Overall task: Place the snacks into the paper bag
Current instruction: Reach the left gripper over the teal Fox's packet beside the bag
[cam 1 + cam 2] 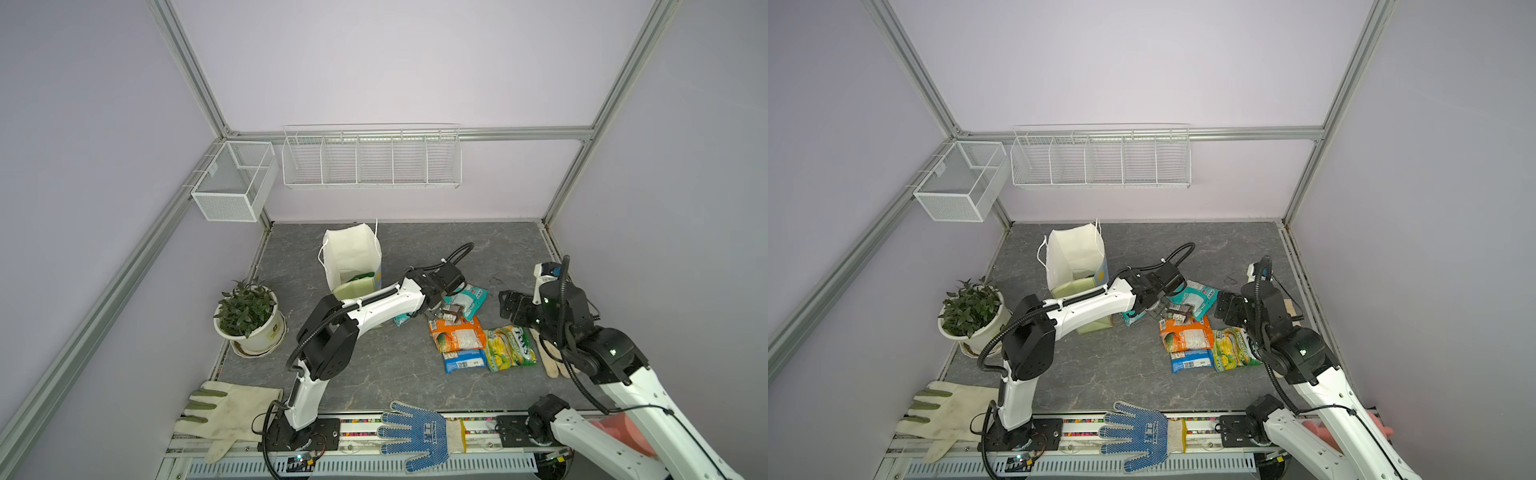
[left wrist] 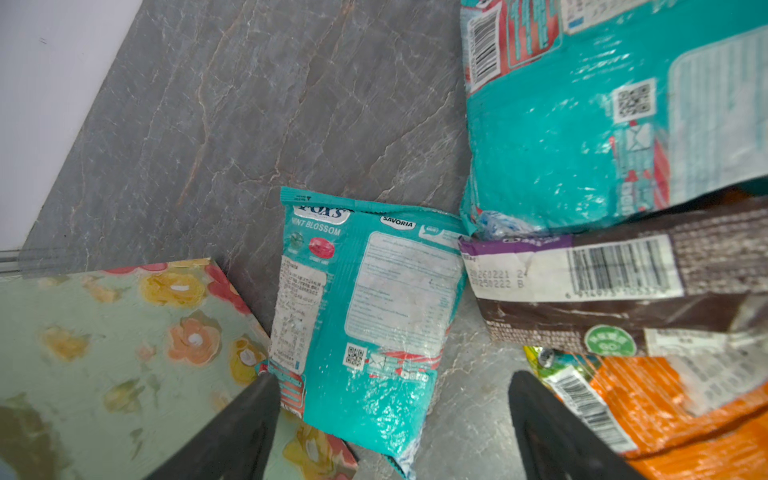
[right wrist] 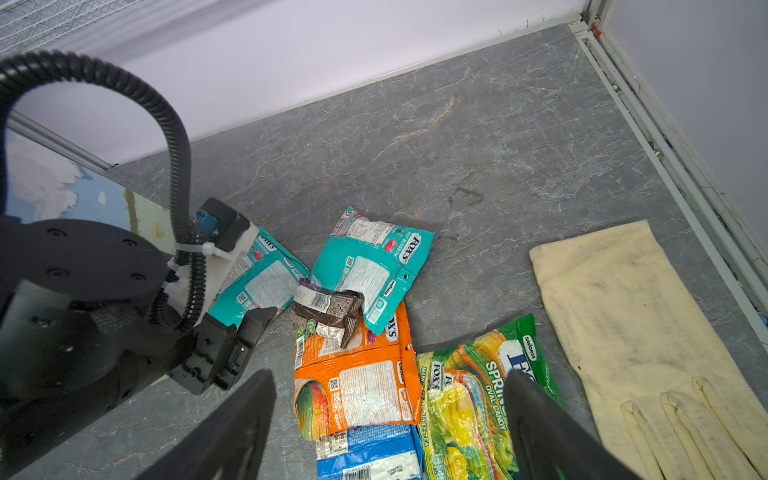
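1. The left gripper (image 2: 392, 376) hangs low over the snack pile with its jaws spread wide and nothing in them. The small teal packet (image 2: 365, 299) lies flat on the table (image 2: 291, 104) in the gap between its fingers, so this looks like the pick in hand.
2. Centre the claw first. The packet sits nearer one finger than the other, and its far end reaches beyond the fingertips.
3. Mind the neighbours. The dark brown bar (image 2: 623, 282) touches the packet's corner, ahead of the claw and off to one side. The orange packet (image 2: 665, 407) lies just outside one finger, and the larger teal packet (image 2: 582, 124) is farther ahead. Keep that finger inboard of the orange packet so only one packet comes up.
4. The film is glossy and lies flat, so it probably slips. Press the fingertips to the table and pinch across the packet's width so the film bunches up.
5. The paper bag (image 1: 349, 253) stands upright and open-mouthed, its printed face just outside the other finger, and something green shows inside. Lift well above the rim before crossing, as a nudge could likely tip it, then let go over the mouth.
6. The right gripper (image 3: 390, 374) hovers open and empty above the orange, blue (image 3: 370, 453) and yellow-green (image 3: 469, 399) packets. It is clear of the left claw and best kept there.
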You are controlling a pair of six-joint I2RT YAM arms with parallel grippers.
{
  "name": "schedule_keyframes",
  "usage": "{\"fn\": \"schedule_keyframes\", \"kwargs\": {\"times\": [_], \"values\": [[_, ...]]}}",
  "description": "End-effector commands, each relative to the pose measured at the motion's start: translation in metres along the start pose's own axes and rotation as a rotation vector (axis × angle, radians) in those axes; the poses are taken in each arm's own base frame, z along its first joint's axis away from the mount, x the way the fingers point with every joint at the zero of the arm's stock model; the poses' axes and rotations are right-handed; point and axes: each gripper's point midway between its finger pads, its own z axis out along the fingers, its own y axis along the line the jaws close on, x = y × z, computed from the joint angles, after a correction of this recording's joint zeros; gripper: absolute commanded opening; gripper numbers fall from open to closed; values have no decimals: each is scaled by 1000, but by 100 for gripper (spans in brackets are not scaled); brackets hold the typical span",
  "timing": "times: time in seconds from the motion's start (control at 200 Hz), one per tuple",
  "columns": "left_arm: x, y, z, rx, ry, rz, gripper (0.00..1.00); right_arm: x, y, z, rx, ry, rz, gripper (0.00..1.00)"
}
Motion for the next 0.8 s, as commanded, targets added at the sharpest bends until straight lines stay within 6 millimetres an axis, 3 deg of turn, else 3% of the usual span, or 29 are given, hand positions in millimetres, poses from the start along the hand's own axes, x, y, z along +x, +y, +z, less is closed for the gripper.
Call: {"fn": "schedule_keyframes", "kwargs": {"times": [0.0,0.795], "values": [[3,3,6,10,50,-18,86,5,0,3,-17,11,18,89],[31,7,42,13,142,-28,81,18,-12,20,-16,57,75,88]]}}
